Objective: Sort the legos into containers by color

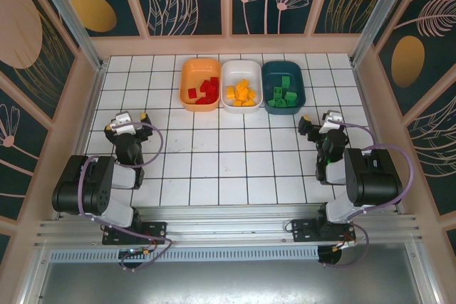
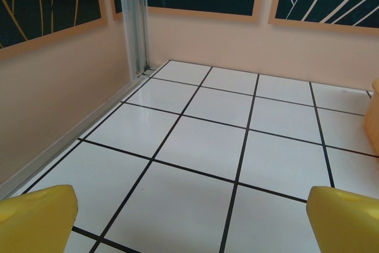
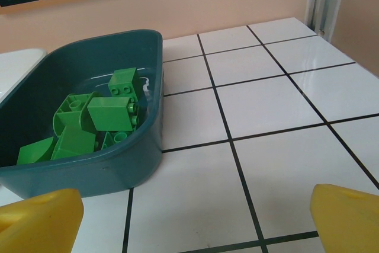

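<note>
You have three containers in a row at the far edge of the desk (image 1: pixel 235 169), side by side and touching or nearly so: orange (image 1: pixel 187 83) on the left, white (image 1: pixel 226 80) in the middle, dark teal (image 1: pixel 301 87) on the right. Every lego is already in a bin. There are about five red ones (image 1: pixel 205 91) in the orange and five or six yellow-orange ones (image 1: pixel 242 93) in the white. Roughly six green ones (image 3: pixel 109 114) lie heaped in the teal; the piles overlap, so you cannot count them exactly.

You have two hands, both spread wide and holding nothing. The left hand (image 1: pixel 127 120) hovers over the left side of the desk, well short of the orange bin, its yellow fingertips (image 2: pixel 35 217) far apart at the bottom corners of the wrist view. The right hand (image 1: pixel 322 122) sits near the right side, just in front of the teal bin's near corner.

For edges, pale walls close the desk on three sides, and an aluminium post (image 2: pixel 133 22) stands in each far corner. A metal rail (image 1: pixel 228 229) runs along the near edge where the arms are bolted. Bare white tiles stretch between the two hands and forward to the bins — that middle band is your open room. There are also a few tiles between each outer bin and its side wall.
</note>
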Available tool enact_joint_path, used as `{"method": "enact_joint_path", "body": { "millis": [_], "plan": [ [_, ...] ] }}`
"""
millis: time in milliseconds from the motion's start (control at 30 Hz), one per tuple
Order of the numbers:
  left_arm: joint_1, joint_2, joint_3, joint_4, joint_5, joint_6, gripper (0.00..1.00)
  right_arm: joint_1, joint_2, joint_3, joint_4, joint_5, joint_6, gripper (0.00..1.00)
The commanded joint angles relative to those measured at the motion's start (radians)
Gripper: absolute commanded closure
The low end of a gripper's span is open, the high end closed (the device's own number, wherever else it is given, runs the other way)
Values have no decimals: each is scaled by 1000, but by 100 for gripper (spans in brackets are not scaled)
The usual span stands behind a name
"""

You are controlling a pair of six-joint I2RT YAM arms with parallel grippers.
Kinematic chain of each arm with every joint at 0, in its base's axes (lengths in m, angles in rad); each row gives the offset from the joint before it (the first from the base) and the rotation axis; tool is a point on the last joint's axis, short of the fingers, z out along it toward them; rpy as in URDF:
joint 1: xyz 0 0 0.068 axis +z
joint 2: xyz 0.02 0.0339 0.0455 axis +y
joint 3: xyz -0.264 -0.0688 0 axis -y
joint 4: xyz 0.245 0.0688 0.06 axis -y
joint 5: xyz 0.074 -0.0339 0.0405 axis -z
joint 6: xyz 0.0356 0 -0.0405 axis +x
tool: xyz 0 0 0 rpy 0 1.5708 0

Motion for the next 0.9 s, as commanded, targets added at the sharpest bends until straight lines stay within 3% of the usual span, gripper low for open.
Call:
{"method": "enact_joint_path", "body": {
  "millis": [0,867],
  "plan": [
    [6,1,-3,41,15,-9,1,1,3,13,40,9,-15,1],
    [5,0,0,36,19,-9,1,0,2,12,40,8,-13,1]
  ]
}}
